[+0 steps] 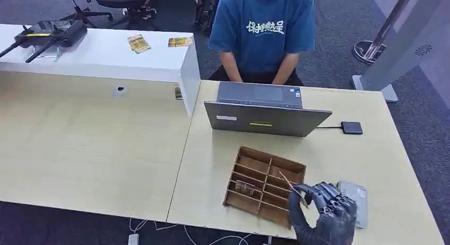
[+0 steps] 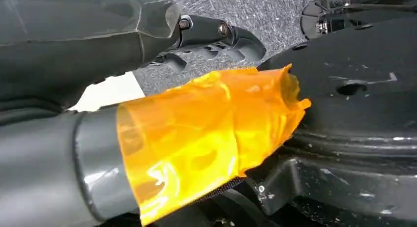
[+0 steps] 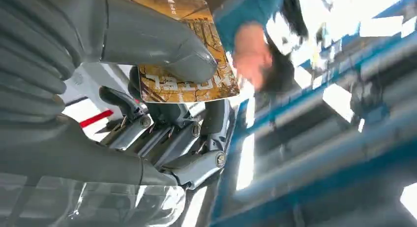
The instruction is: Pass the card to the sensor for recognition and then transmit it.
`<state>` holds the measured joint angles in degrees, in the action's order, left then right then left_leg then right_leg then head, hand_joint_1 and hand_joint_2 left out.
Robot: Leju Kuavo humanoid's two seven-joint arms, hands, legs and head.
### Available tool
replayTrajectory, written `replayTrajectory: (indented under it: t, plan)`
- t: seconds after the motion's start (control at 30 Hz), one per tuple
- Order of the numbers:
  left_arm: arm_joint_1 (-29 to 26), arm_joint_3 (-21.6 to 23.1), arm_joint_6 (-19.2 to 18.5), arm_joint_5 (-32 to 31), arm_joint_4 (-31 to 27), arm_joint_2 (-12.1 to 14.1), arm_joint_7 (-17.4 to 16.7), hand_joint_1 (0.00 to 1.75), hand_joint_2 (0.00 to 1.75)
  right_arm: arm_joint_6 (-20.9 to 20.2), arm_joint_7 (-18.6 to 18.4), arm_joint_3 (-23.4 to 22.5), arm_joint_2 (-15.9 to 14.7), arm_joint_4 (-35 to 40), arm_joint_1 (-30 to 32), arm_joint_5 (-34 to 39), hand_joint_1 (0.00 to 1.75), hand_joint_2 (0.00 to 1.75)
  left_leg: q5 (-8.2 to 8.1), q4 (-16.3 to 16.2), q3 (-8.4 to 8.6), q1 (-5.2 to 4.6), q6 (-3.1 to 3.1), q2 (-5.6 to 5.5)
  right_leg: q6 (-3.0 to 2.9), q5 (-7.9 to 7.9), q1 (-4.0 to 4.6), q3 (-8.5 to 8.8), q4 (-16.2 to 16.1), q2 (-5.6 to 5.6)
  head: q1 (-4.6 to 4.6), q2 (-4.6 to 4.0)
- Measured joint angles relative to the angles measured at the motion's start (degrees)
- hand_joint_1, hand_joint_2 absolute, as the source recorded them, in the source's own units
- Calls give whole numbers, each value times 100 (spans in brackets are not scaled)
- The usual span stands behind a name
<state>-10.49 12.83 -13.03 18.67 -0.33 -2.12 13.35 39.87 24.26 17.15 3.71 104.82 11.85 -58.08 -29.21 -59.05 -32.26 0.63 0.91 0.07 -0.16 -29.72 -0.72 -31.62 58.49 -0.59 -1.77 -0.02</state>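
Right hand [image 1: 325,210] pinches a thin yellow-brown patterned card [image 3: 189,65] between thumb and fingers, near edge of the light wooden table [image 1: 366,165], just right of the brown wooden compartment tray [image 1: 265,184]. Grey flat sensor pad [image 1: 356,200] lies beside the hand, possibly partly under it. Left hand [image 2: 211,38] hangs over grey carpet, fingers open, holding nothing. Grey laptop [image 1: 265,115] farther back, person in blue shirt [image 1: 262,30] behind it.

Open bench [image 1: 366,165] lies between wooden tray [image 1: 265,184] and right edge; laptop [image 1: 265,117] blocks the far edge.
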Motion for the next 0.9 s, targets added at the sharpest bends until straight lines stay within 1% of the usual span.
replayTrajectory:
  t: [0.13,0.27,0.4,0.5,0.63,0.7,0.8,0.9]
  plan:
    - [11,48,7,-15,0,4,2,0,0,0,183,-479,328,265,48,426,175,175,0,0,5,-1,0,0,0,1,-2,6,-1,0,0,0]
    - [36,120,7,-37,0,28,2,0,0,0,470,-890,610,470,39,905,175,175,1,-1,6,-2,-1,-1,0,1,-2,8,-1,-1,0,0]
    - [59,173,7,-79,0,55,0,0,0,2,437,-1195,753,586,-76,1369,175,175,1,-1,6,-1,-1,-1,-1,1,-1,7,0,0,0,0]
    - [90,240,-19,-155,0,92,0,0,0,2,134,-1352,761,549,-372,1443,175,175,4,-1,8,0,2,1,-2,2,0,8,3,3,2,0]
    - [144,341,-127,-293,0,195,-2,0,0,2,-563,-1358,654,177,-1048,1231,175,175,12,-1,10,0,11,3,-8,8,0,8,7,6,2,0]
    - [169,389,-188,-365,0,265,-2,0,0,2,-930,-1301,518,-116,-1439,1126,175,175,16,-1,9,0,11,3,-11,16,0,7,8,7,2,0]
    - [200,453,-286,-542,0,386,-20,0,0,-2,-1544,-1129,235,-728,-2144,1028,175,175,24,-1,9,0,14,5,-13,22,0,6,9,8,2,0]
    - [231,490,-374,-662,0,500,-24,0,0,-127,-1877,-939,-21,-1375,-2897,1032,175,175,29,-1,11,1,18,5,-12,25,0,3,10,8,2,0]
